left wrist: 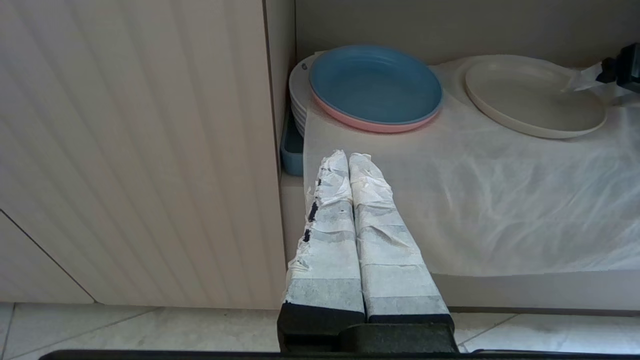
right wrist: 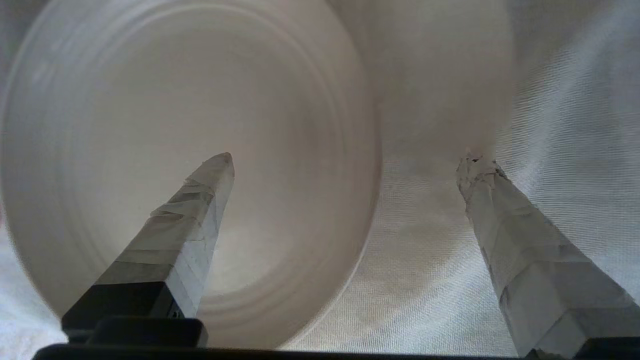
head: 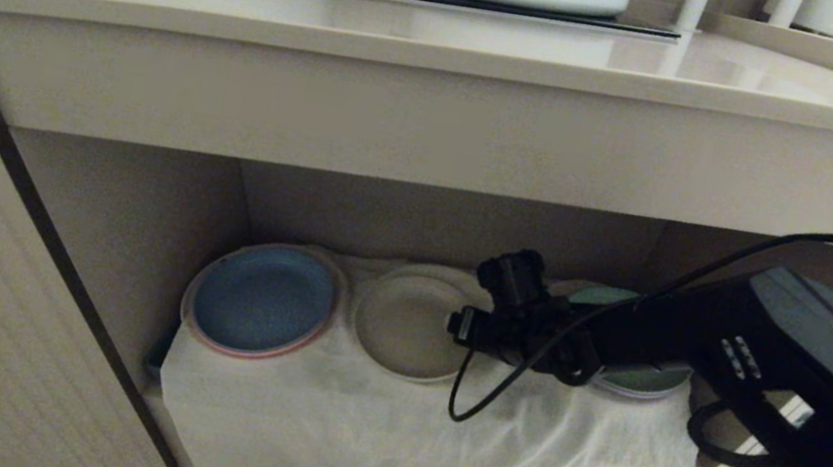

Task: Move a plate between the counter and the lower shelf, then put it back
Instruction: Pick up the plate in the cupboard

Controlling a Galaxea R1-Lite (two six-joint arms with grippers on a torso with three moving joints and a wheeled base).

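The plate (head: 402, 323) lies flat on the cloth (head: 426, 436) in the lower shelf (head: 134, 222), between blue (head: 263, 297) and green (head: 640, 379) plates. The right gripper (right wrist: 350, 160) straddles its rim, fingers spread, released, one above the dish, one over cloth.

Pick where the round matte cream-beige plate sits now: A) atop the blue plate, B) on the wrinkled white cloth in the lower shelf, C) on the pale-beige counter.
B: the cream-beige plate lies flat on the white cloth, beside the blue plate, with the right gripper open at its rim.
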